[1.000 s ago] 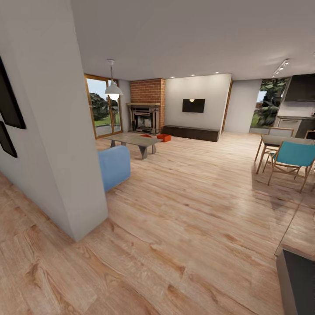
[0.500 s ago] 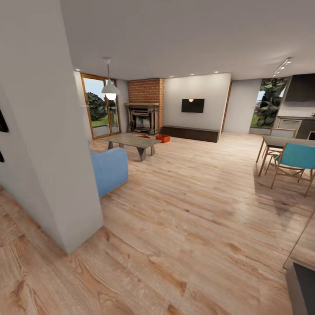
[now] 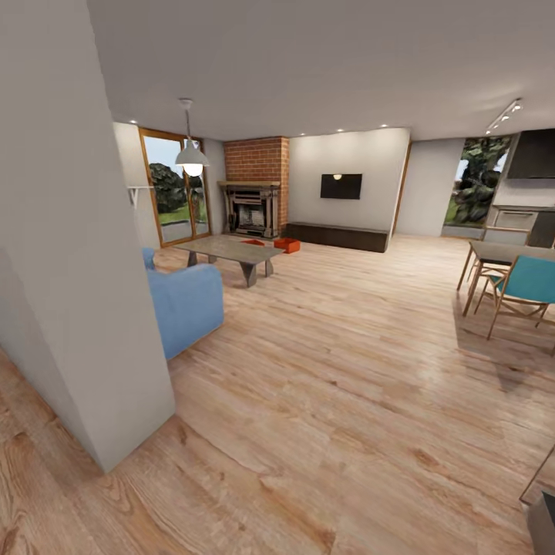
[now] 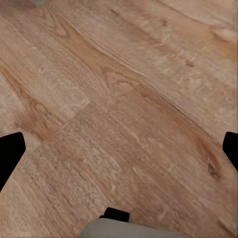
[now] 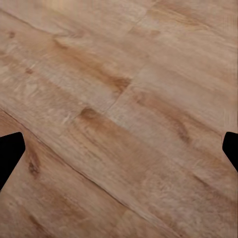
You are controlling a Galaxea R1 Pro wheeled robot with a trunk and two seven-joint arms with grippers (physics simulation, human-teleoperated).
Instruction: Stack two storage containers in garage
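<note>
The robot is in the living room, looking across the light wood floor (image 3: 347, 370). Far off, beside the brick fireplace (image 3: 257, 196), one orange-red storage container (image 3: 287, 244) sits on the floor. A second orange-red shape (image 3: 253, 242) shows just past the coffee table (image 3: 230, 250); it looks like the other container, but it is too small and partly hidden to be sure.

The job has hardly begun. Both boxes are well away from the robot, and none is in the garage.

The left hand (image 4: 119, 148) is wide open and holds nothing. The right hand (image 5: 119, 148) is wide open and empty too. Both point down at bare planks.

A grey wall (image 3: 69, 254) hides much of the blue sofa (image 3: 185, 304).
</note>
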